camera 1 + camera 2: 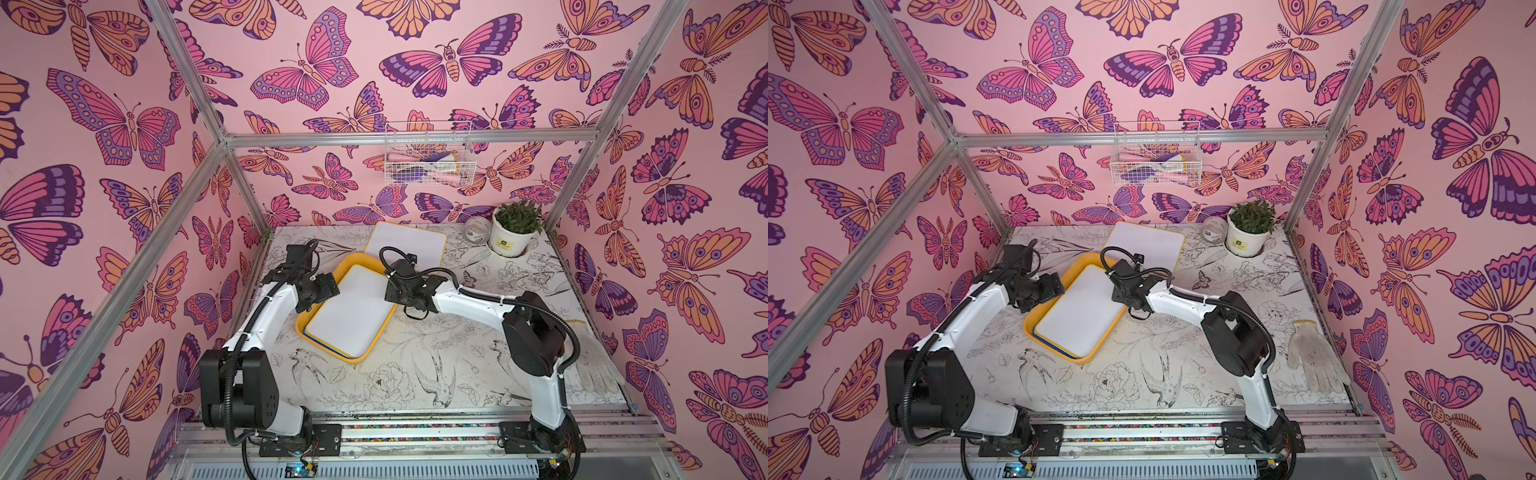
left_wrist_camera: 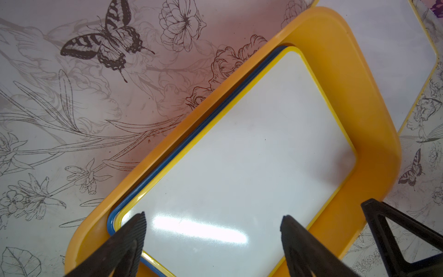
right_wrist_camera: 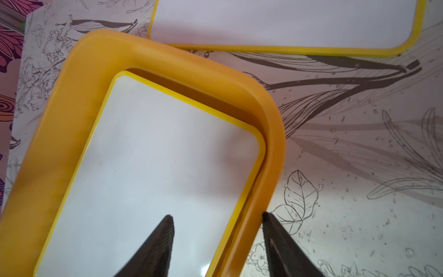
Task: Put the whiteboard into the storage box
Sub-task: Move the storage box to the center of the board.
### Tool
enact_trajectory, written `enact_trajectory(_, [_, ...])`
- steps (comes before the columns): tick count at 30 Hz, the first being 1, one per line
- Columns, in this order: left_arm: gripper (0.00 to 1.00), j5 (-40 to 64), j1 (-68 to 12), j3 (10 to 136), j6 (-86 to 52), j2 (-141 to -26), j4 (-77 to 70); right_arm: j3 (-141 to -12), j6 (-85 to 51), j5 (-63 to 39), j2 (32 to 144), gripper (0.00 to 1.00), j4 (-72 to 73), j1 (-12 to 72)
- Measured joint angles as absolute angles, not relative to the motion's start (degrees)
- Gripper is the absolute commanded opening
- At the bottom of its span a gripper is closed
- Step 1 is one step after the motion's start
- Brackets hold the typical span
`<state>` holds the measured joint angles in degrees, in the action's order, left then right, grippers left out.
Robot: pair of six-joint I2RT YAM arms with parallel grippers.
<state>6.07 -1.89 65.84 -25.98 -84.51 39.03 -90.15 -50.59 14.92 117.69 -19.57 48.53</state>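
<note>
The storage box (image 1: 355, 259) is a shallow yellow-orange tray lying mid-table, also seen in both wrist views (image 2: 335, 60) (image 3: 72, 96). A yellow-framed whiteboard (image 1: 353, 311) (image 3: 155, 167) lies flat in it, on top of a blue-framed board (image 2: 191, 134). Another yellow-framed whiteboard (image 1: 409, 243) (image 3: 287, 21) lies on the table just behind the box. My left gripper (image 2: 213, 217) hangs open over the boxed board's left side (image 1: 332, 286). On the right side, my right gripper (image 3: 217, 215) is open. One of its fingers is over the board and the other is outside the box's rim.
A potted plant (image 1: 513, 232) and a clear jar (image 1: 478, 230) stand at the back right corner. A white wire basket (image 1: 428, 153) hangs on the back wall. A white glove (image 1: 1312, 353) lies by the right edge. Aluminium frame posts border the table.
</note>
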Motion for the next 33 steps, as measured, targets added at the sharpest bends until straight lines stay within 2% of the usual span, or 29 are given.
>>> enact_trajectory(12, [0.9,6.0,-0.9,65.8,-26.0,-84.5,39.0,-109.0,-43.5,12.3,130.1,0.61,-22.9,51.2])
enact_trajectory(17, [0.9,5.8,-0.4,65.8,-26.0,-84.5,39.0,-111.4,-38.8,9.5,131.7,0.73,-21.3,52.4])
enact_trajectory(21, [0.9,6.0,-0.3,65.8,-26.0,-84.5,39.0,-108.1,-32.8,8.9,129.5,0.8,-19.1,52.0])
enact_trajectory(26, [0.91,7.4,-0.4,65.8,-26.0,-84.5,39.0,-96.4,-28.2,6.2,120.4,0.84,-14.6,44.7])
enact_trajectory(33, [0.92,8.1,-5.7,65.8,-25.8,-84.4,38.9,-92.4,-24.5,5.3,116.4,0.91,-13.1,31.7])
